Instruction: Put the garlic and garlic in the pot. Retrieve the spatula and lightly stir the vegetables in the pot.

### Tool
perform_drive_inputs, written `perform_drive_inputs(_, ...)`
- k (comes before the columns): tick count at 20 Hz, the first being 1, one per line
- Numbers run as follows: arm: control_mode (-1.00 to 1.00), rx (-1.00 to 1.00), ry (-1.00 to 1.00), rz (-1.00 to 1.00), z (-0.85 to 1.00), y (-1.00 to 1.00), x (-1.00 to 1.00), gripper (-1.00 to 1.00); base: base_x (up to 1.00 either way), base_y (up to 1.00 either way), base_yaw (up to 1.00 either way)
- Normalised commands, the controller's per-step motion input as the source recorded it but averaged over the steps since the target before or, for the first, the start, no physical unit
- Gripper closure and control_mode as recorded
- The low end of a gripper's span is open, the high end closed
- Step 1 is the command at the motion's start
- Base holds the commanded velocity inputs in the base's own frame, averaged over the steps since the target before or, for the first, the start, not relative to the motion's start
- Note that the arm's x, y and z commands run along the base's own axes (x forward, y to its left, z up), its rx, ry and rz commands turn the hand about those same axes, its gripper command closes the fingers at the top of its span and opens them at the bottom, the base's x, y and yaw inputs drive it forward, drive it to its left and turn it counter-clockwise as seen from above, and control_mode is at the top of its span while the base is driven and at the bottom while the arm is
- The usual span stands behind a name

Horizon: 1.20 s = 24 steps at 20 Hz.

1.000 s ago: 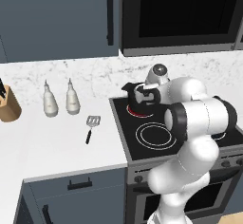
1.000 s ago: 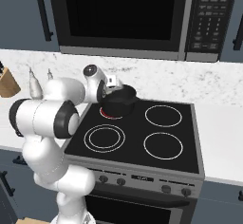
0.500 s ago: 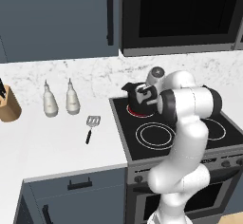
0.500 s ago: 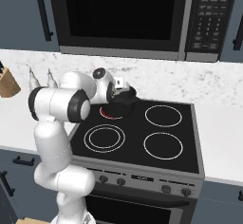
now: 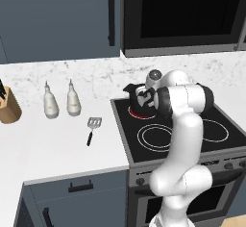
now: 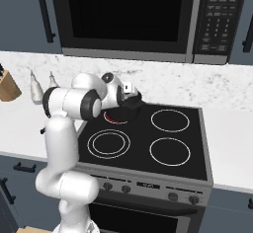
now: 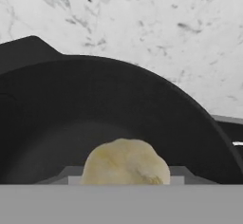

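The spatula point(image 5: 92, 129) lies flat on the white counter point(image 5: 57, 149) to the left of the stove point(image 6: 163, 148), well apart from the pot point(image 6: 126, 109). Its long axis runs roughly front to back: the slotted silver head points toward the back wall and the black handle points toward the counter's front edge, angled slightly left. Two white bottles point(image 5: 60, 99) stand upright behind it, and a knife block point(image 5: 8, 107) stands farther left. The pot sits on the rear left burner, which glows red beneath it; in the left base view its pouring lip points left. The gripper point(image 6: 129, 95) hangs directly over the pot. The hand view shows what the base views hide: one garlic point(image 7: 126, 163) is clamped between the jaws, which stand partly closed on it, just above the pot's dark interior, with the marble backsplash point(image 7: 142, 23) behind the rim.
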Motion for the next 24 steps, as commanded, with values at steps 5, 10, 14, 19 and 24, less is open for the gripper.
perform_drive_inputs(5,-1.00,0.00,0.00,-0.05,-0.16,0.00,0.35,-1.00,0.00,0.00,0.00)
perform_drive_inputs(10,-1.00,0.00,0.00,-0.01,0.00,0.00,0.16,-1.00,0.00,0.00,0.00)
perform_drive_inputs(14,-1.00,0.03,-0.02,0.00,0.37,0.00,-0.12,-1.00,0.00,0.00,0.00)
perform_drive_inputs(19,-1.00,0.10,-0.03,-0.02,0.75,0.16,-0.93,-1.00,0.00,0.00,0.00)
perform_drive_inputs(24,-1.00,0.13,-0.01,-0.01,0.59,0.49,-1.00,-1.00,0.00,0.00,0.00)
